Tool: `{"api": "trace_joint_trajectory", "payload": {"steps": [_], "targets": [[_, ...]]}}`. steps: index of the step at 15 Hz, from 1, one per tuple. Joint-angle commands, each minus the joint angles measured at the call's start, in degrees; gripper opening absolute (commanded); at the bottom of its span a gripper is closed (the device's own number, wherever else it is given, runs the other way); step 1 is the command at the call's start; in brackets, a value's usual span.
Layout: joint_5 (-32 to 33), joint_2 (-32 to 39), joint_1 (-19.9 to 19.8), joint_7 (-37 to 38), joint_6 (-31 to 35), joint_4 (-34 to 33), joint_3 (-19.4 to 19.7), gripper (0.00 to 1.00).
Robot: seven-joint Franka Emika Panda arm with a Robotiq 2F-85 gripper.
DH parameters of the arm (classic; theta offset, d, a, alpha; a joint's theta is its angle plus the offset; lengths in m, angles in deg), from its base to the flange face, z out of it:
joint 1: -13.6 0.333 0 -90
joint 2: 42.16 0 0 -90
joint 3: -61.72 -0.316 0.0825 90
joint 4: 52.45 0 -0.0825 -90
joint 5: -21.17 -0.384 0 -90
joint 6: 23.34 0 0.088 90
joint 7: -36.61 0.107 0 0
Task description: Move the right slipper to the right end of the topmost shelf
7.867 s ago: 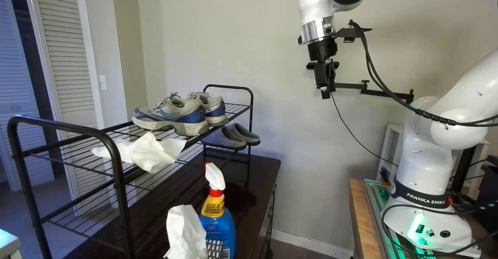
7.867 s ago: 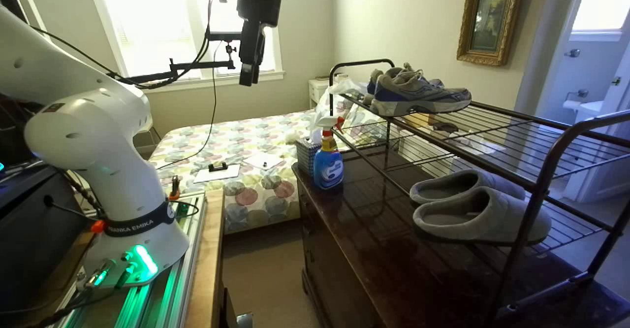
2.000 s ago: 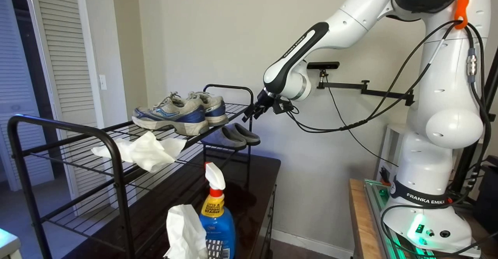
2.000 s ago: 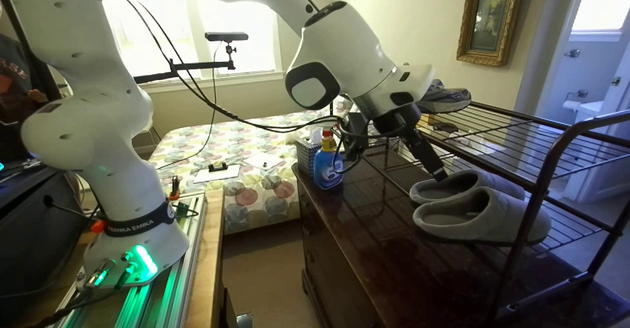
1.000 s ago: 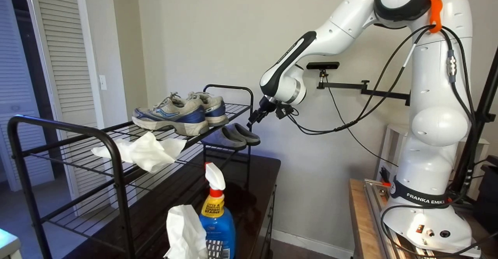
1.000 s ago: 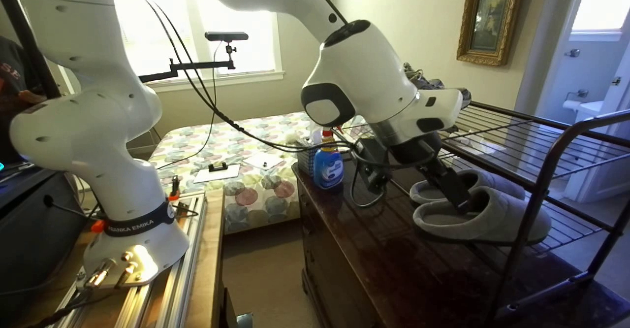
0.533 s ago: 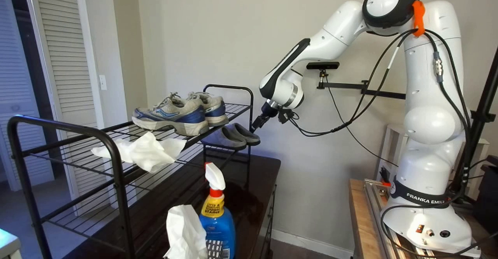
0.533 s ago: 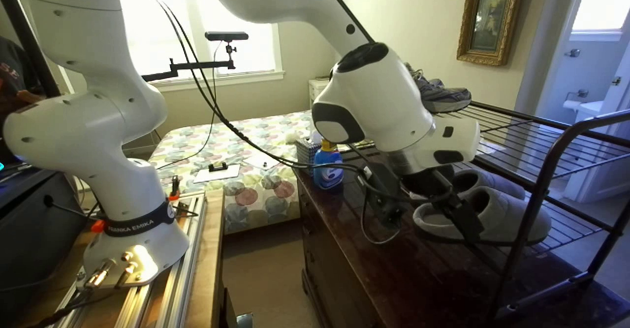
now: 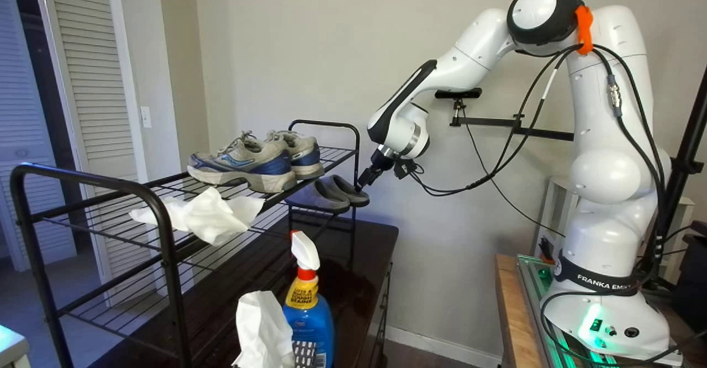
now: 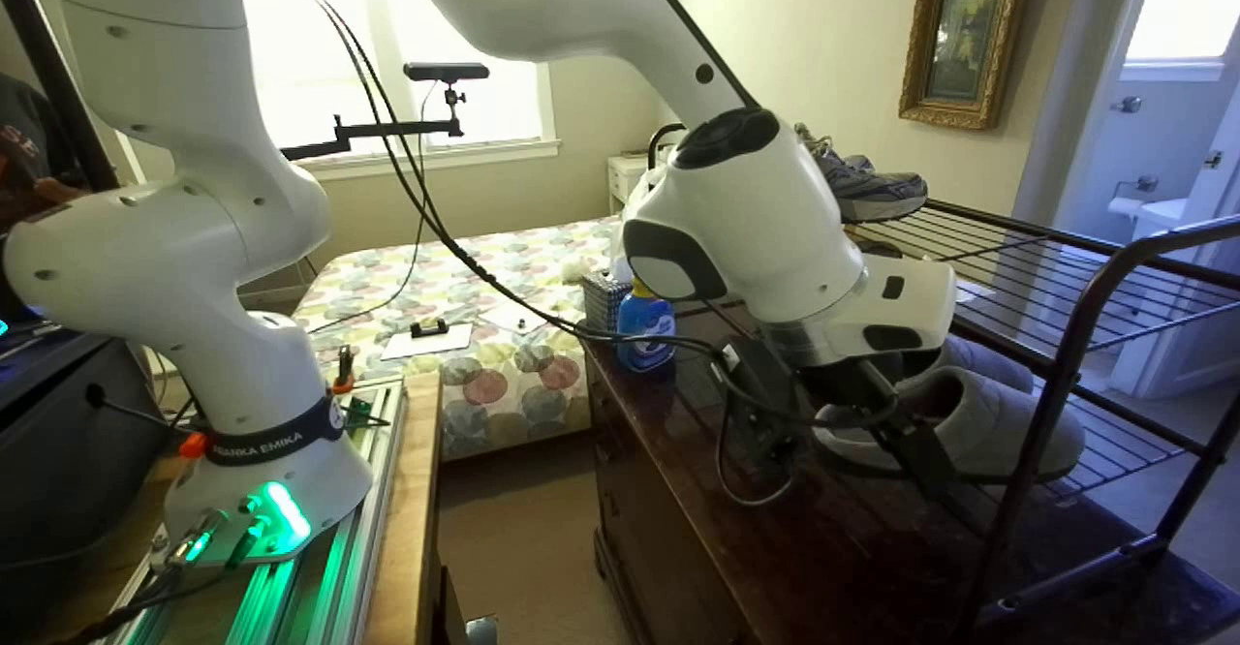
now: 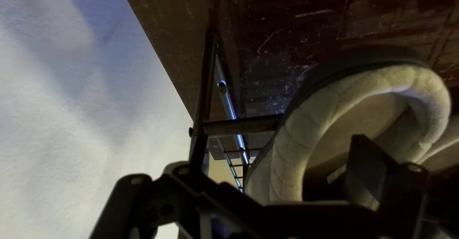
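- The right slipper (image 11: pixel 296 135) is seen on the lower tier (image 10: pixel 1124 442) of the rack (image 10: pixel 1068 350), just beside the left slipper (image 10: pixel 993 362), its heel jutted out over the dresser (image 10: pixel 823 538).
- The gripper (image 9: pixel 362 183) is tilted down at the right slipper, its jaws parted.
- In the wrist view, one finger (image 11: pixel 364 163) is seen across the slipper's mouth; the other is placed toward the outer side, so that the slipper's side wall is flanked but not clamped.
- How deep the fingers are set, and whether the slipper is touched by them, cannot be told.
- The topmost shelf (image 10: pixel 1041 272) is occupied by the sneakers (image 9: pixel 243 163), with a crumpled white sheet (image 9: pixel 212 216) near them.
- On the dresser, a spray bottle (image 9: pixel 309 324) is stood just beside a tissue box (image 10: pixel 603 301).
- At the base of the arm (image 9: pixel 599 180), a green light (image 10: pixel 288 511) is lit.
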Motion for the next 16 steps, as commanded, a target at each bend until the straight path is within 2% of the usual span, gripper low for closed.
{"api": "trace_joint_trajectory", "payload": {"steps": [1,3,6,11,16], "targets": [[-3.1,0.7,-4.3,-4.8,0.1,-2.2,-5.9,1.0],[-4.5,1.3,-7.3,-6.7,-0.1,-3.5,-9.8,1.0],[-5.3,2.7,-9.9,-7.9,0.9,-4.7,-12.9,1.0],[-4.0,6.0,-11.7,-7.2,2.5,-5.8,-14.2,1.0],[-3.0,9.3,-10.6,-6.0,7.6,-6.8,-14.0,1.0]]}}
